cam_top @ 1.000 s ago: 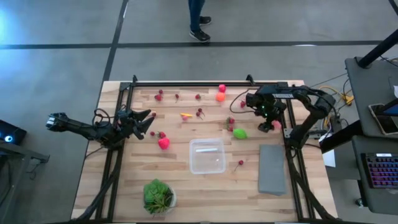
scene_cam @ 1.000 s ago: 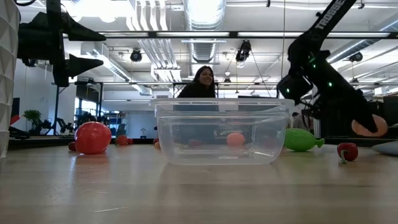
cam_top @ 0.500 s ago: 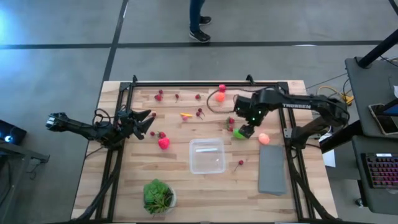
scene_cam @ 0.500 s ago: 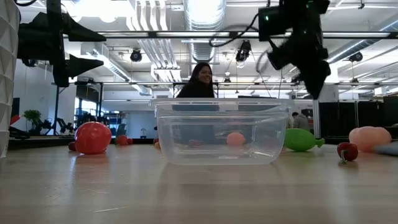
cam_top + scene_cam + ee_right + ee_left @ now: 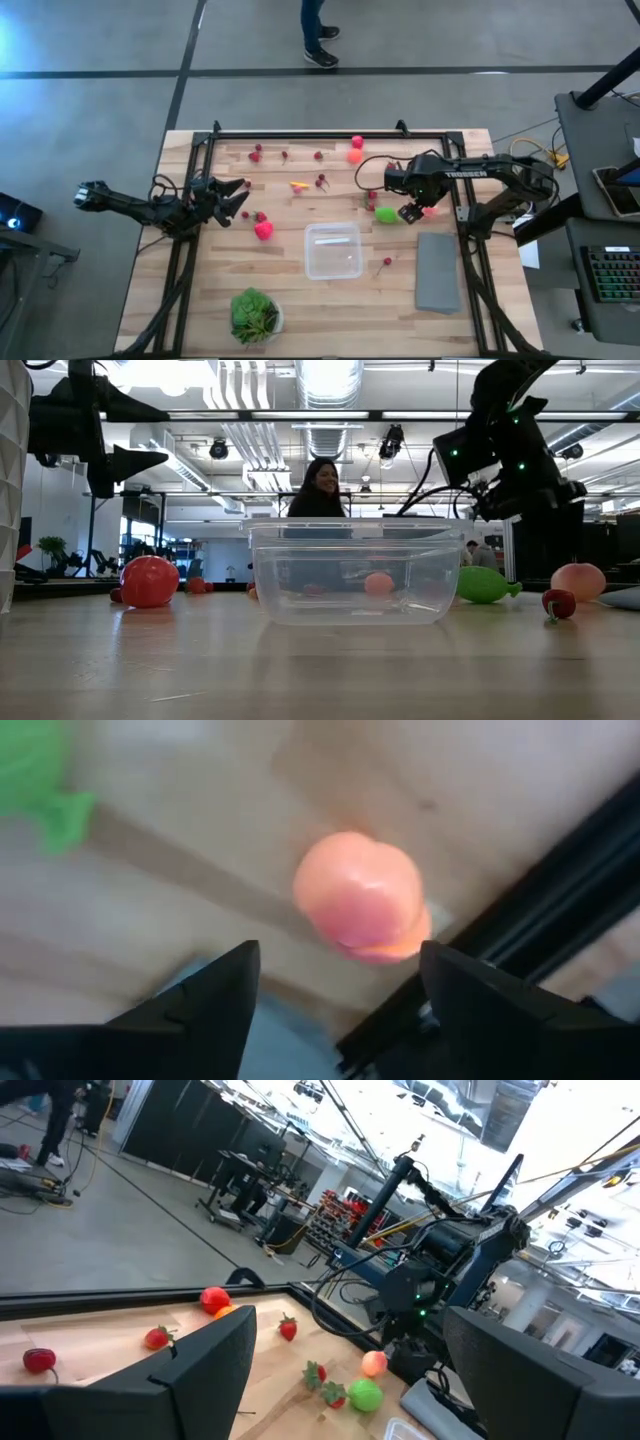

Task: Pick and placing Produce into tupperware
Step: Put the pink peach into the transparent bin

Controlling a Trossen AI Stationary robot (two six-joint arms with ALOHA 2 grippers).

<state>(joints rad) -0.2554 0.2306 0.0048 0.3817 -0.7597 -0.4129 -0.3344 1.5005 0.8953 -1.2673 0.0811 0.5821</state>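
Pale wooden planks (image 5: pixel 300 300) lie under me, framed by black rails, with a grey floor beyond. My right gripper (image 5: pixel 410 212) hangs with its fingers (image 5: pixel 200 1005) spread wide, holding nothing, just above a pink-orange peach (image 5: pixel 358 900) that sits on the wood close to the right-hand rail. A lime-green piece (image 5: pixel 386 214) lies just beside that gripper on the inner side. My left gripper (image 5: pixel 237 190) waits over the left part of the table, its fingers (image 5: pixel 195 1370) also parted and empty; a red strawberry-like piece (image 5: pixel 263 230) rests near it.

Moving outward, the tupperware (image 5: pixel 333 250) sits in the middle of the table, and I see nothing inside it. A small red cherry (image 5: pixel 386 262) lies just to its right, and a grey slab (image 5: pixel 437 271) lies flat farther right. More small red berries, an orange piece (image 5: pixel 354 156) and a yellow piece (image 5: pixel 299 185) are scattered along the far half of the table. A leafy green plant (image 5: pixel 255 314) in a white bowl stands at the near edge. In the low view a person (image 5: pixel 318 490) shows behind the table.
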